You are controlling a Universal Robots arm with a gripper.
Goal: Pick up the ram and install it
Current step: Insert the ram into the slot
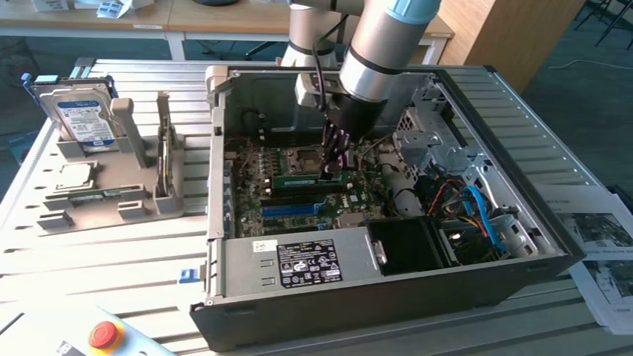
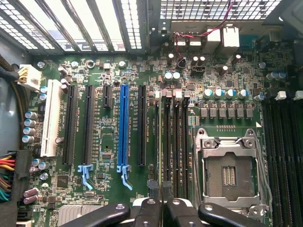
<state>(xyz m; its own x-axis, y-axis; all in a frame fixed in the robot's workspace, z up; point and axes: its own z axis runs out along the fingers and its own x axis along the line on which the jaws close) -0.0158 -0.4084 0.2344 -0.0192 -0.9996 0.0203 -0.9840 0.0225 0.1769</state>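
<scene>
The ram (image 1: 299, 179) is a thin green stick lying low across the motherboard inside the open computer case (image 1: 296, 267). My gripper (image 1: 334, 172) reaches straight down into the case and is shut on the stick's end nearest the exterior view's right. In the wrist view the ram (image 2: 158, 142) is seen edge-on, running away from the black fingers (image 2: 148, 211) along the memory slot furthest from the processor socket (image 2: 229, 175). Whether it sits fully down in the slot I cannot tell.
Several empty black memory slots (image 2: 176, 142) lie beside the ram, with a blue expansion slot (image 2: 124, 125) further off. On the exterior view's left, a grey holder (image 1: 109, 204) carries a blue-labelled hard drive (image 1: 84, 119) and a small silver chip (image 1: 77, 175). Cables (image 1: 475, 211) fill the case's right side.
</scene>
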